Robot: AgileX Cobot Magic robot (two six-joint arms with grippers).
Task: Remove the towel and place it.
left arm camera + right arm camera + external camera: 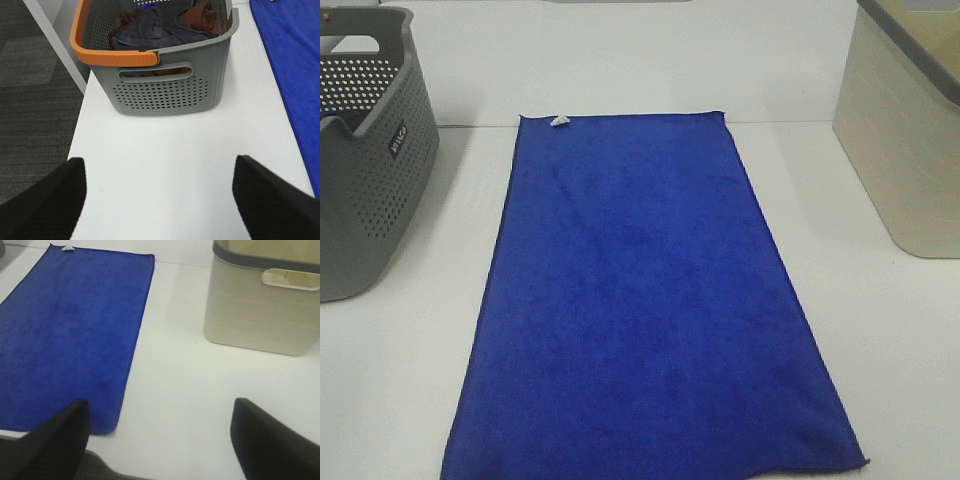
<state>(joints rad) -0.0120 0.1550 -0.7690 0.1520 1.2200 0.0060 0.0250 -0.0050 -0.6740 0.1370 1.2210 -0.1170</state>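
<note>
The royal-blue towel lies flat and spread out along the middle of the white table, its white tag at the far left corner. It also shows in the left wrist view and the right wrist view. My left gripper is open and empty above bare table, near the grey basket. My right gripper is open and empty over bare table beside the towel's near right corner. Neither gripper shows in the exterior high view.
The grey perforated basket with an orange rim stands at the left, holding dark grey and brown cloths. A beige bin stands at the right, also seen in the right wrist view. The table's left edge drops to carpet.
</note>
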